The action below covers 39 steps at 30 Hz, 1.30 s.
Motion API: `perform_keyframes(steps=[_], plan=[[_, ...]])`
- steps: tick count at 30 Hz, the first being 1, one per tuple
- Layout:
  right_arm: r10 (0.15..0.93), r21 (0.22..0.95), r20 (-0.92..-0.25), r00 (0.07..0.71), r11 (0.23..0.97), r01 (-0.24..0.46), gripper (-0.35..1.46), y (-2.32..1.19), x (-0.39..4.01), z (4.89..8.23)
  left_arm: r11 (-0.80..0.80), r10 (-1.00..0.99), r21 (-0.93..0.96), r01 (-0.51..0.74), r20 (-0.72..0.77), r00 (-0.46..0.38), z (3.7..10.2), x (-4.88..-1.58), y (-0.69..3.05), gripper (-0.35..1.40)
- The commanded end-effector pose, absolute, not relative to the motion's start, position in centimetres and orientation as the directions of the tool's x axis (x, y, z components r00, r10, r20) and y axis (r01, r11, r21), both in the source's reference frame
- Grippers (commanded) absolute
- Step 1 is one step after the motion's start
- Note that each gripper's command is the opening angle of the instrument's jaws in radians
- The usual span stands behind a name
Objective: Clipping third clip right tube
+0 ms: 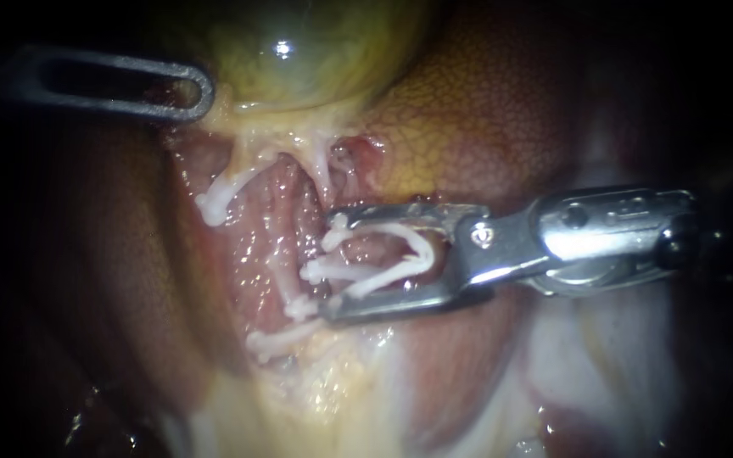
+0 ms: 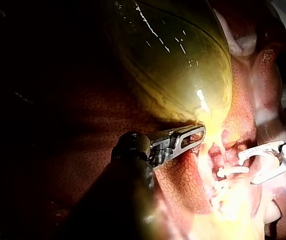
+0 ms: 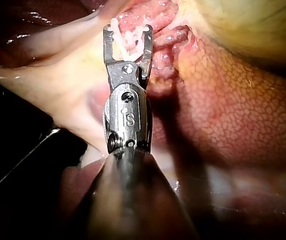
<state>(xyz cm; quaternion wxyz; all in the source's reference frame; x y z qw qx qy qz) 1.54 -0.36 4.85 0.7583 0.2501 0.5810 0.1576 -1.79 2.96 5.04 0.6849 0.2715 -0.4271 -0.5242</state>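
Observation:
My right instrument comes in from the right and holds a white clip, which still gapes in a V between its wide-apart jaws. Pink tissue with the right tube lies inside that V. Other white clips sit nearby: one on the left tube and three lower down. My left instrument is shut on the base of the yellow-green gallbladder. In the right wrist view the jaws straddle the clip. The left wrist view shows both instruments, left and right.
Mottled red-brown liver lies to the right of the gallbladder and behind the right instrument's jaws. Pale fatty tissue spreads below the clips. The dissected pink bed lies between the two tubes.

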Motion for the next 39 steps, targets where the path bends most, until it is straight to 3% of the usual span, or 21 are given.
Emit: perform_keyframes(steps=[1, 11, 22, 28, 39], plan=[[0.535, 0.567, -0.798, 0.276, 0.822, 0.047, 0.45, -0.34, 1.51, 4.87, 0.303, -0.95, 0.82, 0.486, 0.301, 0.086, 5.05, -1.79, 2.96, -0.35], [0.566, 0.592, -0.776, 0.279, 0.806, 0.008, 0.45, -0.17, 1.41, 5.28, 0.303, -0.95, 0.82, 0.486, 0.301, 0.086, 5.05, -1.79, 2.96, -0.35], [0.614, 0.633, -0.739, 0.277, 0.774, -0.026, 0.47, -0.11, 1.59, 5.71, 0.303, -0.95, 0.82, 0.486, 0.301, 0.086, 5.05, -1.79, 2.96, -0.35], [0.64, 0.663, -0.721, 0.266, 0.749, -0.002, 0.46, -0.12, 1.76, 5.81, 0.303, -0.95, 0.82, 0.486, 0.301, 0.086, 5.05, -1.79, 2.96, -0.35], [0.68, 0.694, -0.719, 0.142, 0.714, 0.092, 0.45, -0.08, 1.99, 5.83, 0.303, -0.95, 0.82, 0.486, 0.301, 0.086, 5.05, -1.79, 2.96, -0.35]])
